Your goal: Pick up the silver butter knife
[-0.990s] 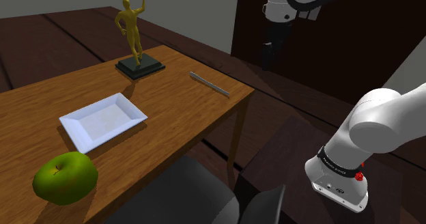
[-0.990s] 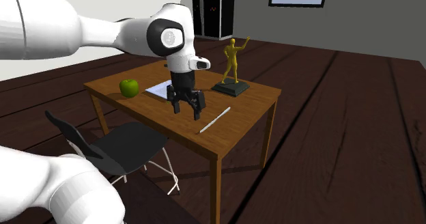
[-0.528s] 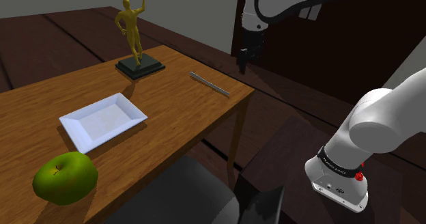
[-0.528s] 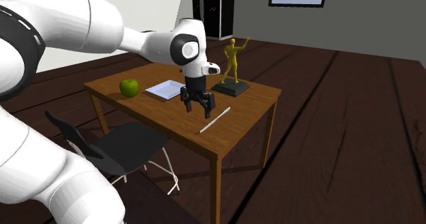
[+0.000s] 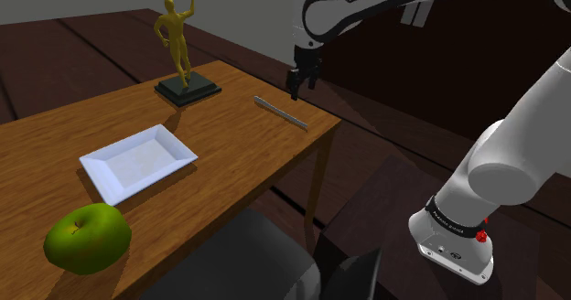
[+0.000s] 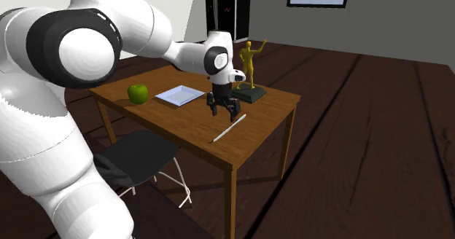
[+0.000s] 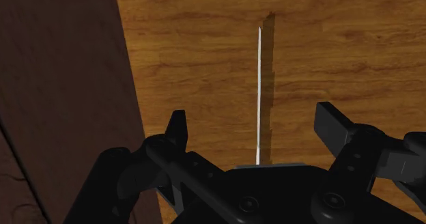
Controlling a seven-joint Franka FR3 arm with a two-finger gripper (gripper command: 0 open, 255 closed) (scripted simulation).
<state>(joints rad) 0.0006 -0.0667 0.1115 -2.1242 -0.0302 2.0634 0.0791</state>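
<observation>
**Claw.** The claw (image 7: 256, 120) points straight down with its fingers (image 7: 179, 123) spread wide and nothing between them. In the second exterior view the claw (image 6: 224, 112) hangs above the table surface without touching it. In the shoulder view the claw (image 5: 295, 86) sits over the table's far right corner region.

**Target.** The butter knife (image 7: 259, 86) lies flat on the table (image 7: 191, 52), a thin pale strip beside its own shadow. In the wrist view it runs lengthwise through the gap between the fingers. The closing direction therefore crosses the knife's narrow width. This alignment is judged deliberate, since a slim flat item is best pinched across its short axis.

**Position on the table.** The knife (image 5: 280, 113) rests near the table (image 5: 229, 161) edge, with dark floor (image 7: 61, 86) just beyond it. It stands apart from the other items, which leaves room for both fingers to come down beside it.

**Surroundings.**
- A gold figurine (image 5: 178, 47) on a dark base stands near the knife.
- A white tray (image 5: 137, 161) lies mid-table.
- A green apple (image 5: 87, 238) sits well apart, at the opposite end.

**Judgement.** The step in hand is the approach. Descent and closing are not yet done. The knife (image 6: 229, 128) lies very low, so the fingertips would need to reach almost to the wood.
</observation>
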